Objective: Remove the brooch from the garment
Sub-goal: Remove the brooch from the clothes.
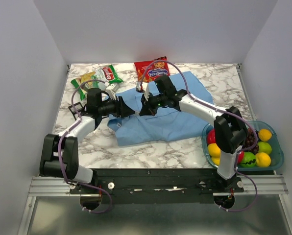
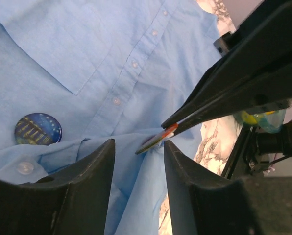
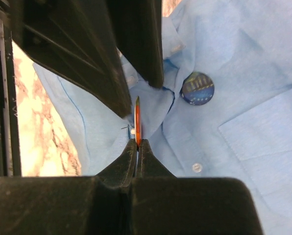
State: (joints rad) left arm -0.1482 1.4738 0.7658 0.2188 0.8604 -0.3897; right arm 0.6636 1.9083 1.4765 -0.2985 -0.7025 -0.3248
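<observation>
A light blue garment [image 1: 160, 115] lies spread on the marble table. The brooch [image 2: 38, 129], a small round dark blue pin, sits on the garment [image 2: 111, 58] beside its button placket, apart from both grippers; the right wrist view shows the brooch [image 3: 197, 88] too. My right gripper [image 3: 137, 143] is shut on a thin red-orange disc [image 3: 137, 122] seen edge-on against the cloth. My left gripper [image 2: 138, 147] is open, its fingers either side of the near edge of that disc [image 2: 158, 139]. From above, the left gripper [image 1: 131, 111] and right gripper [image 1: 145, 108] meet over the garment's left part.
Green snack packets [image 1: 99, 78] and a red one [image 1: 152, 68] lie at the table's back, touching the garment's edge. A blue tray [image 1: 278, 156] of fruit stands at the near right by the right arm's base. White walls enclose the table.
</observation>
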